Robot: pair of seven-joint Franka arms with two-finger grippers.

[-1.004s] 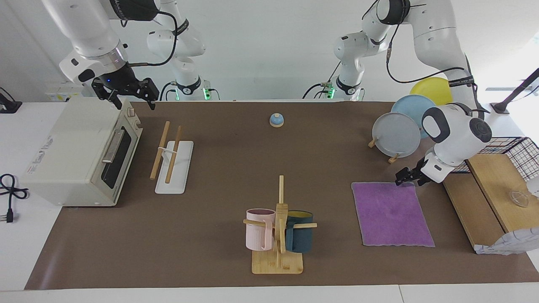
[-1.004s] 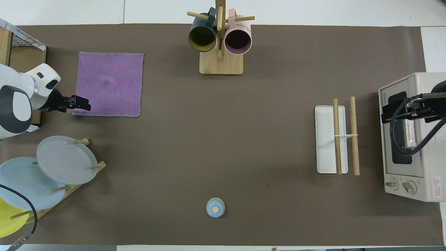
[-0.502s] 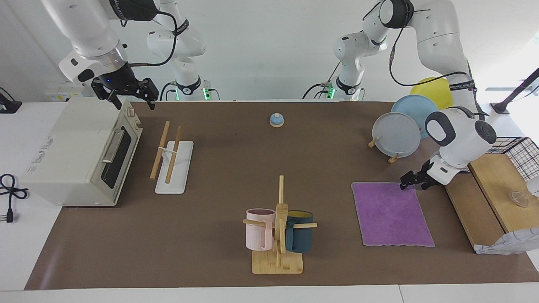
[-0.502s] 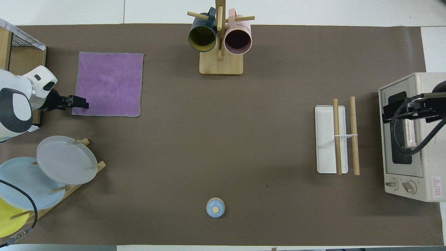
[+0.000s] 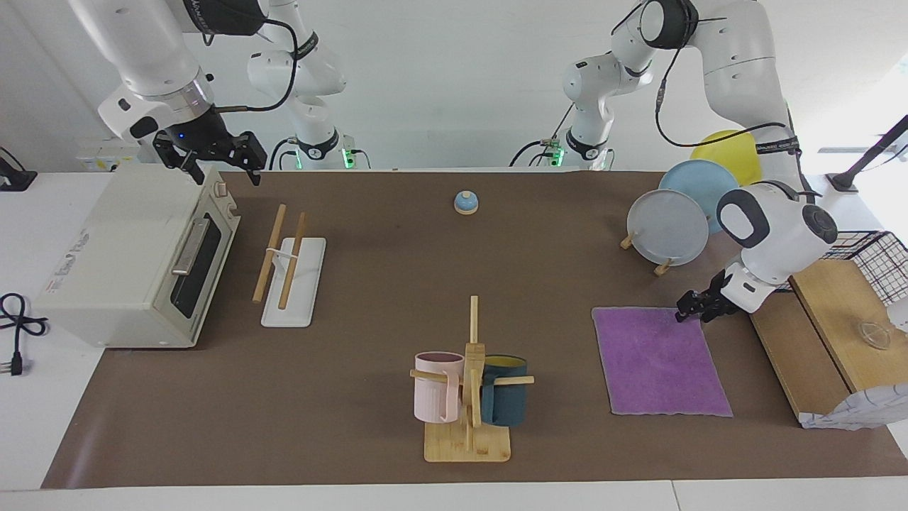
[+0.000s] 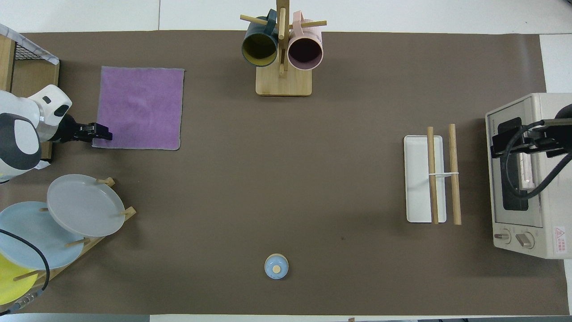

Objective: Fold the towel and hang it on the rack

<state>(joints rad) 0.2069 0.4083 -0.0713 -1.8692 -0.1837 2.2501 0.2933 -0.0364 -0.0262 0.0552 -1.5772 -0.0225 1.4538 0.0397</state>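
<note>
Purple, fuzzy square towel (image 5: 660,360) lay flat, purple face up, on the brown mat toward my left arm's end of the table, unfolded; I judged the fold not yet started. My left gripper (image 5: 689,309) sat low at the towel's corner nearest the robots and nearest that table end, its tips at the cloth's edge. A corner gives a free edge to pinch and lift for folding, hence the low approach. Those fingers were still parted, not yet pinching the cloth.

Rack with two parallel light wooden rods on a white rectangular base (image 5: 291,273) stood toward the right arm's end of the table, well apart from the towel, just beside the cream toaster oven (image 5: 135,255). My right gripper (image 5: 221,167) waited over the oven's top edge, fingers spread open, holding nothing, presumably kept clear until the hanging step.
</note>
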